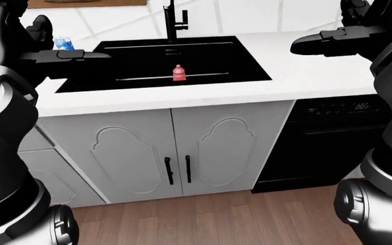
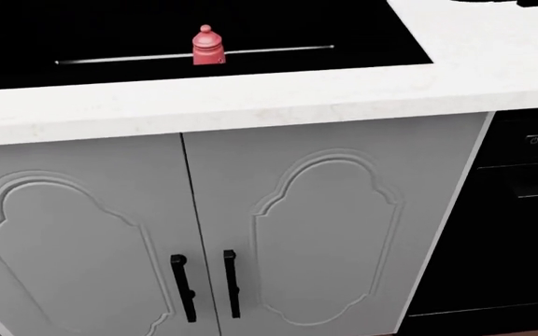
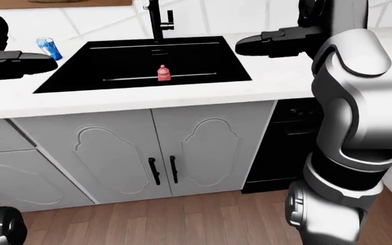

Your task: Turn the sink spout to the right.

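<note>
The right hand (image 1: 325,42), fingers extended and empty, hovers at upper right; the left hand (image 1: 66,55), likewise empty, at upper left. The black upright sink spout (image 1: 172,19) stands top centre, untouched. Approach step: next, reach it.

Readable text: only a faint dishwasher display

The black dishwasher (image 1: 339,140), to the right of the sink cabinet in the left-eye view, carries a small lit readout (image 1: 361,106) on its top control strip; its digits are too small and blurred to make out. A row of tiny marks beside it is equally unreadable. The pink bottle (image 2: 208,46) in the sink and the blue cup (image 3: 48,48) on the counter (image 1: 305,76) show no legible label.
</note>
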